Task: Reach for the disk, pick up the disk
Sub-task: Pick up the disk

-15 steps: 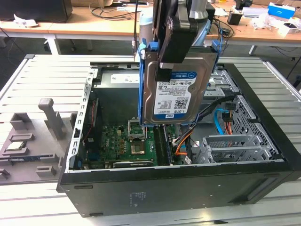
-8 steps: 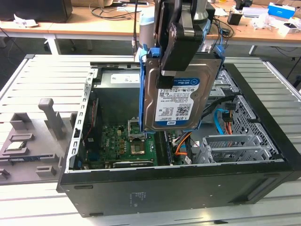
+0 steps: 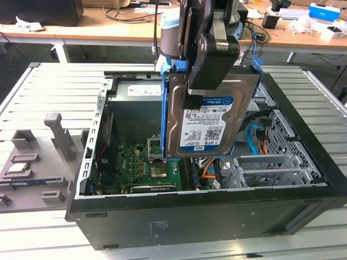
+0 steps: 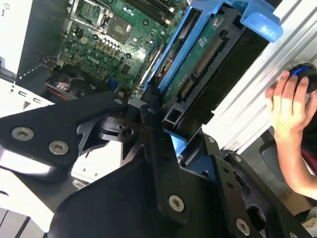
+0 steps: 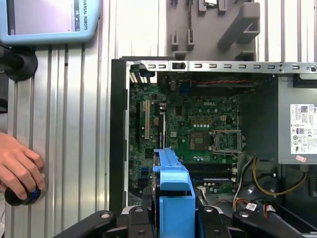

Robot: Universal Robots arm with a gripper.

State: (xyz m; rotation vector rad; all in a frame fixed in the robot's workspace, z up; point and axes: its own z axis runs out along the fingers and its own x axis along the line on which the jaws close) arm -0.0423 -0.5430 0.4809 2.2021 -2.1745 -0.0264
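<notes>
The disk (image 3: 209,122), a silver-grey hard drive with a white-and-blue label and a blue plastic bracket, hangs upright above the open computer case (image 3: 206,208). My gripper (image 3: 203,86) is shut on its upper part, black fingers clamping both faces. In the second wrist view the disk (image 4: 198,54) is seen edge-on with its green board and connectors showing, and the gripper (image 4: 156,124) clamps it near the bracket. In the first wrist view the disk's blue bracket (image 5: 173,191) stands between the gripper's black fingers (image 5: 141,218), over the motherboard.
Under the disk lie the motherboard (image 3: 146,165) and a silver drive cage (image 3: 271,168) with orange and blue cables. A grey fixture block (image 3: 38,157) sits at the exterior view's left. A person's hand (image 5: 17,168) rests on a knob beside the case, and a pendant (image 5: 49,20) lies nearby.
</notes>
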